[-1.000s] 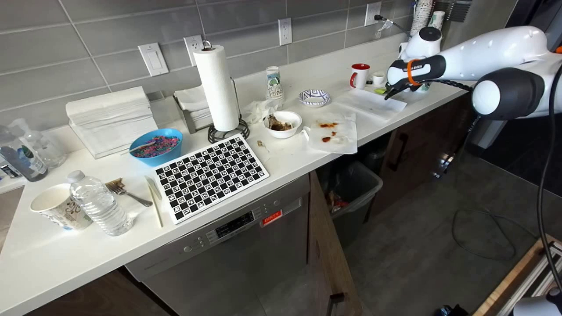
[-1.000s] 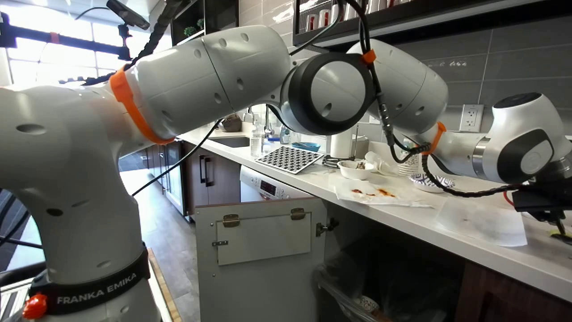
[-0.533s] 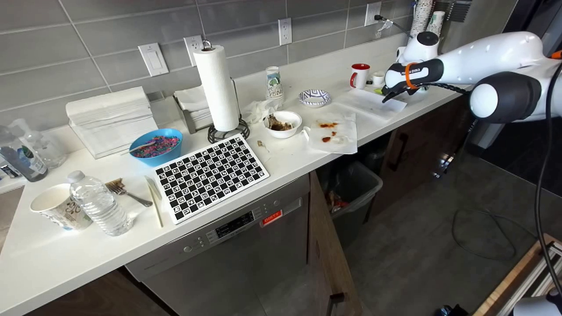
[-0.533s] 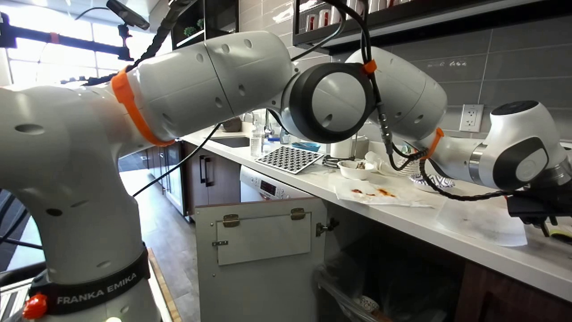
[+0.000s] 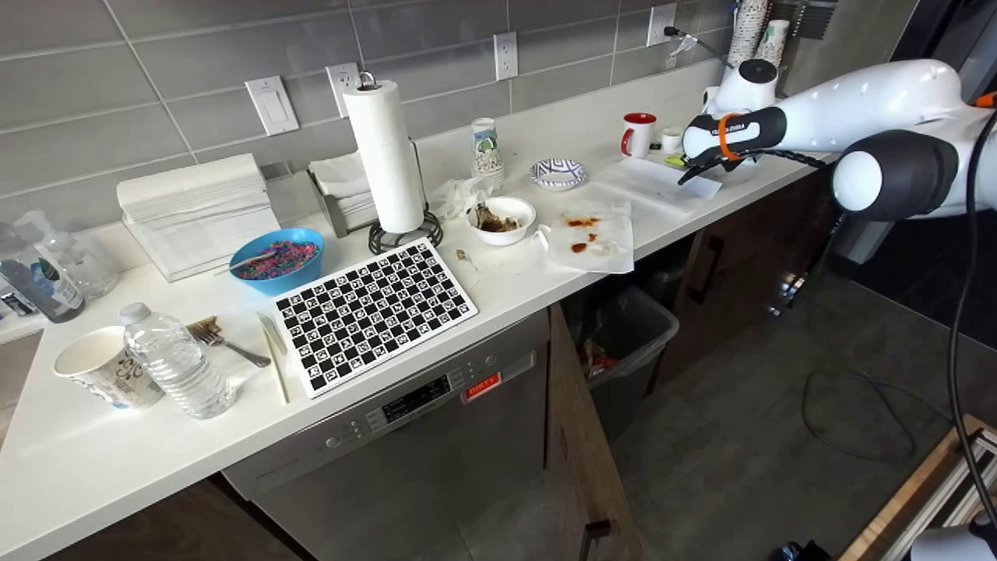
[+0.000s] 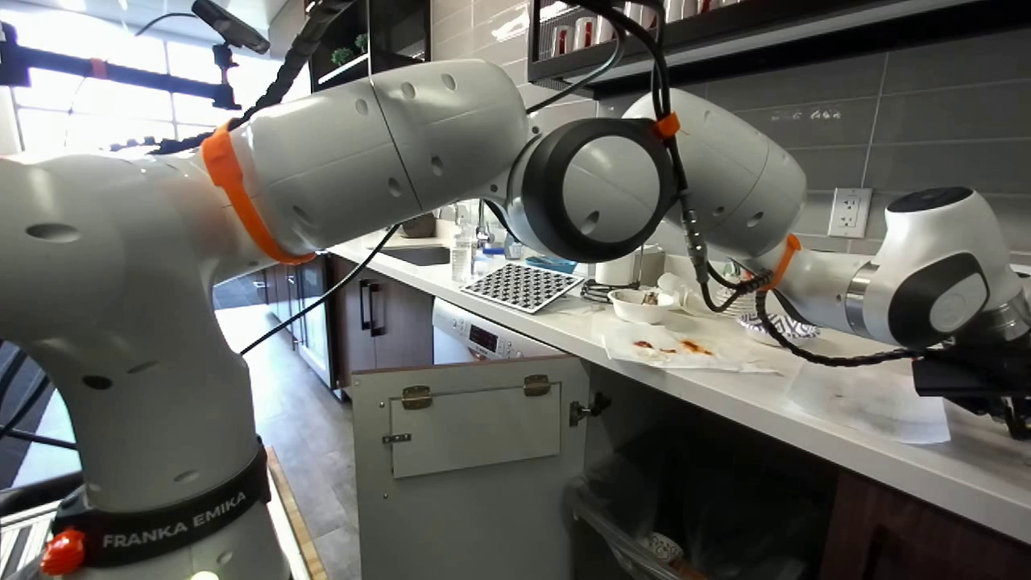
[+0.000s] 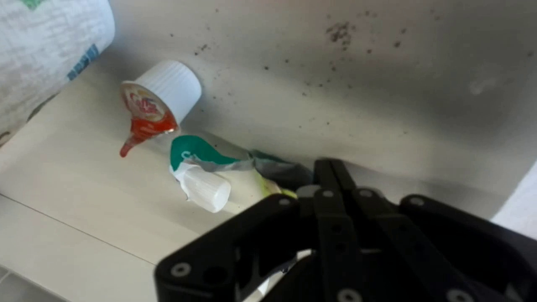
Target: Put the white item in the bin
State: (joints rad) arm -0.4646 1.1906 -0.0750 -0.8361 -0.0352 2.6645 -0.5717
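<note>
Two small white creamer cups lie on the counter in the wrist view. One creamer cup (image 7: 172, 92) has a red torn label; the tipped creamer cup (image 7: 205, 188) lies beside a green and grey foil strip (image 7: 235, 163). I cannot tell which is the white item. My gripper (image 7: 333, 167) is shut, its fingertips low over the counter, right of the cups. The foil's grey end touches or passes behind the near finger; nothing shows between the fingers. The gripper is seen in both exterior views (image 5: 685, 178) (image 6: 1016, 419). The dark bin (image 5: 640, 360) stands below the counter in an open cabinet, also here (image 6: 616, 540).
A white paper sheet (image 5: 662, 185) lies by the gripper. A red-white mug (image 5: 639, 136) and small white cup (image 5: 671, 140) stand behind. A large paper cup (image 7: 46, 50) is near the creamers. A stained paper (image 5: 592, 241), white bowl (image 5: 506, 226) and open cabinet door (image 6: 475, 483) are between.
Over the last second the arm has come down and slightly back toward the paper sheet. The fingers, seen apart half a second ago, are now together.
</note>
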